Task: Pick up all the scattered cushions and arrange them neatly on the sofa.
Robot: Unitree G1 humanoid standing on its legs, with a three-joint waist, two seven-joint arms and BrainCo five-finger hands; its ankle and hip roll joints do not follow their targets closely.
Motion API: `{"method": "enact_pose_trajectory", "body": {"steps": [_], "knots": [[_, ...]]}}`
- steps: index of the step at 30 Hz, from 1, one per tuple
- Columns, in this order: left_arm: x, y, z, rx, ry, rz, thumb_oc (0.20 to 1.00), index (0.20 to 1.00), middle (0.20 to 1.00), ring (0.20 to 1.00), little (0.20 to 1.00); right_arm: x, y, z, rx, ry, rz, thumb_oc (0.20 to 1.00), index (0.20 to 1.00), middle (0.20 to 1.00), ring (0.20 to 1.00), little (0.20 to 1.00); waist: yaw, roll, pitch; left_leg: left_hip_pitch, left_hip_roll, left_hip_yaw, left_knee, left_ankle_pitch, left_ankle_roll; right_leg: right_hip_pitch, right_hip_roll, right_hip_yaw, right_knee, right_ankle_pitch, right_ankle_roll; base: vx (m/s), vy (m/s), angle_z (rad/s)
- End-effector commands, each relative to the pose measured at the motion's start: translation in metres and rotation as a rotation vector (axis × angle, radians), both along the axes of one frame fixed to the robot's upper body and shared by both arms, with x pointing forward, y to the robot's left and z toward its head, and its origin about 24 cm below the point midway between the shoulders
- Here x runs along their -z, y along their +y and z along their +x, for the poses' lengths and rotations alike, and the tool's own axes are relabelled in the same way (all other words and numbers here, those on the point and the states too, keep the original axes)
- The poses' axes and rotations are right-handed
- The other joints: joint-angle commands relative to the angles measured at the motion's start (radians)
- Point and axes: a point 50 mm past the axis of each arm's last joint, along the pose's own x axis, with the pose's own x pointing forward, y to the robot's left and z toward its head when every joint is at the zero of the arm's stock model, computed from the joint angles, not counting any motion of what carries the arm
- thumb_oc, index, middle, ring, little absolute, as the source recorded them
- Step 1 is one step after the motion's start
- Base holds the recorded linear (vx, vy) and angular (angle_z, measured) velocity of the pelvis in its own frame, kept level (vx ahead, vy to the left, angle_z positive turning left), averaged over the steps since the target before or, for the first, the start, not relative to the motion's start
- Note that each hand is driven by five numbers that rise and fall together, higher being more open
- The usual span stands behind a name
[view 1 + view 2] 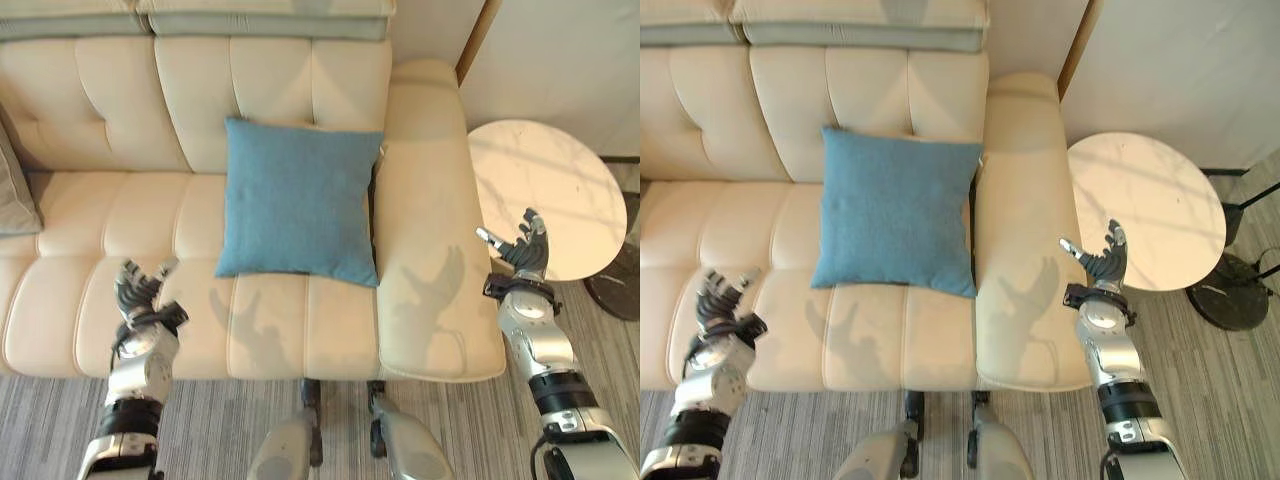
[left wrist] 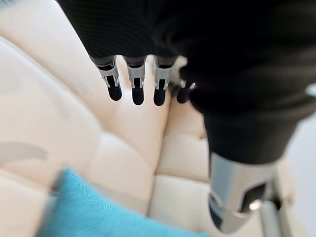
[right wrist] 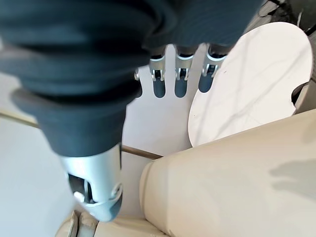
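A blue square cushion leans upright against the back of the cream sofa, close to its right armrest. A corner of a grey cushion shows at the sofa's far left. My left hand hovers over the seat's front, left of the blue cushion, its fingers relaxed and holding nothing. Beside the armrest's outer side my right hand is raised, open and empty, with its fingers straight. The blue cushion also shows in the left wrist view.
A round white side table stands to the right of the armrest, close behind my right hand. A white wall rises behind it. Striped grey carpet lies in front of the sofa.
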Motion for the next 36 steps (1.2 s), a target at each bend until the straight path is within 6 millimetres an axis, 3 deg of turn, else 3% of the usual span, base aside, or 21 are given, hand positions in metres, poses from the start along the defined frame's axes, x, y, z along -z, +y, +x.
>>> {"method": "enact_pose_trajectory", "body": {"steps": [1, 3, 6, 7, 12, 13, 18, 20, 21, 24, 29, 31, 36], "knots": [[0.003, 0.013, -0.012, 0.020, 0.047, 0.095, 1.000, 1.000, 1.000, 1.000, 1.000, 0.009, -0.005, -0.009, -0.037, 0.013, -0.014, 1.000, 1.000, 1.000, 1.000, 1.000, -0.009, 0.018, -0.117, 0.012, -0.035, -0.017, -0.045, -0.062, -0.003, 0.042, 0.032, -0.027, 0.025, -0.161, 0.061, 0.01, 0.029, -0.31], [0.012, 0.014, -0.021, 0.024, 0.094, 0.096, 1.000, 1.000, 1.000, 1.000, 1.000, 0.020, -0.009, -0.016, -0.036, 0.063, -0.016, 1.000, 1.000, 1.000, 1.000, 1.000, -0.009, 0.018, -0.129, 0.024, -0.035, -0.016, -0.045, -0.067, -0.003, 0.058, 0.033, -0.027, 0.015, -0.161, 0.062, 0.01, 0.018, -0.22], [0.056, 0.004, -0.052, 0.077, 0.306, 0.075, 1.000, 1.000, 1.000, 1.000, 1.000, 0.075, -0.008, -0.046, -0.057, 0.287, 0.017, 1.000, 1.000, 1.000, 1.000, 1.000, -0.015, 0.019, -0.168, 0.065, -0.033, -0.007, -0.045, -0.080, -0.003, 0.114, 0.033, -0.031, -0.002, -0.162, 0.065, -0.01, 0.042, -0.06], [0.063, 0.001, -0.057, 0.091, 0.337, 0.064, 1.000, 1.000, 1.000, 1.000, 1.000, 0.083, -0.006, -0.051, -0.056, 0.317, 0.033, 1.000, 1.000, 1.000, 1.000, 1.000, -0.016, 0.019, -0.169, 0.072, -0.033, -0.007, -0.045, -0.082, -0.003, 0.120, 0.033, -0.031, -0.003, -0.163, 0.066, 0.00, 0.041, -0.01], [0.076, -0.007, -0.066, 0.136, 0.398, 0.042, 1.000, 1.000, 1.000, 1.000, 1.000, 0.096, -0.004, -0.061, -0.074, 0.377, 0.040, 1.000, 1.000, 1.000, 1.000, 1.000, -0.016, 0.020, -0.153, 0.077, -0.032, -0.001, -0.045, -0.080, 0.005, 0.105, 0.034, -0.025, 0.029, -0.168, 0.068, -0.06, 0.050, -0.14], [0.085, -0.011, -0.073, 0.160, 0.437, 0.020, 1.000, 1.000, 1.000, 1.000, 1.000, 0.104, -0.001, -0.069, -0.089, 0.414, 0.044, 1.000, 1.000, 1.000, 1.000, 1.000, -0.022, 0.018, -0.128, 0.070, -0.031, 0.006, -0.045, -0.075, 0.011, 0.086, 0.033, -0.021, 0.059, -0.167, 0.069, -0.18, 0.072, -0.20], [0.089, -0.015, -0.070, 0.186, 0.459, 0.023, 1.000, 1.000, 1.000, 1.000, 1.000, 0.116, 0.002, -0.074, -0.078, 0.458, 0.060, 1.000, 1.000, 1.000, 1.000, 1.000, -0.020, 0.011, -0.053, 0.000, -0.017, 0.040, -0.045, -0.039, 0.014, -0.019, 0.043, 0.000, 0.108, -0.140, 0.075, -0.25, 0.037, -0.23], [0.094, -0.017, -0.075, 0.194, 0.486, 0.014, 1.000, 1.000, 1.000, 1.000, 1.000, 0.124, 0.005, -0.079, -0.086, 0.492, 0.070, 1.000, 1.000, 1.000, 1.000, 1.000, -0.015, 0.014, -0.045, -0.016, -0.001, 0.057, -0.045, -0.024, 0.014, -0.029, 0.044, -0.033, 0.190, -0.187, 0.064, -0.14, -0.005, -0.40], [0.101, -0.020, -0.083, 0.207, 0.520, -0.004, 1.000, 1.000, 1.000, 1.000, 1.000, 0.132, 0.007, -0.085, -0.090, 0.525, 0.087, 1.000, 1.000, 1.000, 1.000, 1.000, -0.017, 0.022, -0.052, -0.025, 0.012, 0.070, -0.045, -0.023, 0.013, -0.017, 0.044, -0.054, 0.282, -0.260, 0.049, -0.14, -0.011, -0.33], [0.115, -0.025, -0.100, 0.193, 0.583, -0.065, 1.000, 1.000, 1.000, 1.000, 1.000, 0.141, 0.009, -0.093, -0.102, 0.569, 0.098, 1.000, 1.000, 1.000, 1.000, 1.000, -0.011, 0.023, -0.076, -0.019, 0.020, 0.077, -0.045, -0.035, 0.011, 0.044, 0.028, -0.053, 0.349, -0.328, 0.041, -0.06, -0.047, -0.36], [0.124, -0.031, -0.113, 0.177, 0.614, -0.117, 1.000, 1.000, 1.000, 1.000, 1.000, 0.145, 0.010, -0.099, -0.108, 0.593, 0.103, 1.000, 1.000, 1.000, 1.000, 1.000, 0.007, 0.008, -0.114, -0.045, 0.013, 0.088, -0.045, -0.021, 0.006, 0.178, 0.018, -0.044, 0.259, -0.331, 0.054, -0.10, -0.124, -0.17], [0.126, -0.029, -0.117, 0.151, 0.620, -0.134, 1.000, 1.000, 1.000, 1.000, 1.000, 0.145, 0.011, -0.095, -0.117, 0.597, 0.097, 1.000, 1.000, 1.000, 1.000, 1.000, 0.023, 0.005, -0.119, -0.065, 0.032, 0.114, -0.045, 0.021, -0.014, 0.205, 0.036, -0.055, 0.135, -0.341, 0.039, -0.22, -0.199, -0.19], [0.125, -0.033, -0.110, 0.177, 0.614, -0.121, 1.000, 1.000, 1.000, 1.000, 1.000, 0.142, 0.013, -0.093, -0.117, 0.572, 0.106, 1.000, 1.000, 1.000, 1.000, 1.000, 0.008, 0.023, -0.093, -0.083, 0.057, 0.084, -0.045, 0.088, -0.056, 0.211, 0.089, -0.058, 0.087, -0.332, -0.001, -0.27, -0.243, -0.04]]}}
